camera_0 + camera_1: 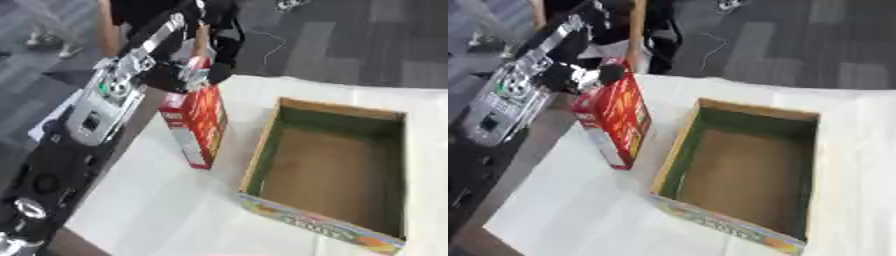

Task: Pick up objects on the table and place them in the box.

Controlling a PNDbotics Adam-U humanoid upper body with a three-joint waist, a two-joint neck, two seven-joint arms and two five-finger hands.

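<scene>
The left hand (197, 70) is at the top of the red carton (197, 127); it is open, so I judge it is not grasping the carton. The right hand shows in neither view.

The step in hand looks like reaching for the carton to grasp it. Once the carton is grasped, the hand should lift the carton straight up first, so its bottom corner does not drag on the white surface (166, 205); then it should carry it sideways until it hangs over the middle of the box; it must go higher than the near wall, or it may bump and tip the box. The carton is tall, so it could swing under the hand — slow moves are best; laying it down flat inside may be safer than standing it up.

The carton is red with yellow pictures and a white side — it stands upright, a little tilted, just beside the left wall of the box. The box is open, with brown cardboard inside, green inner walls and a colourful front; nothing lies in it yet.
</scene>
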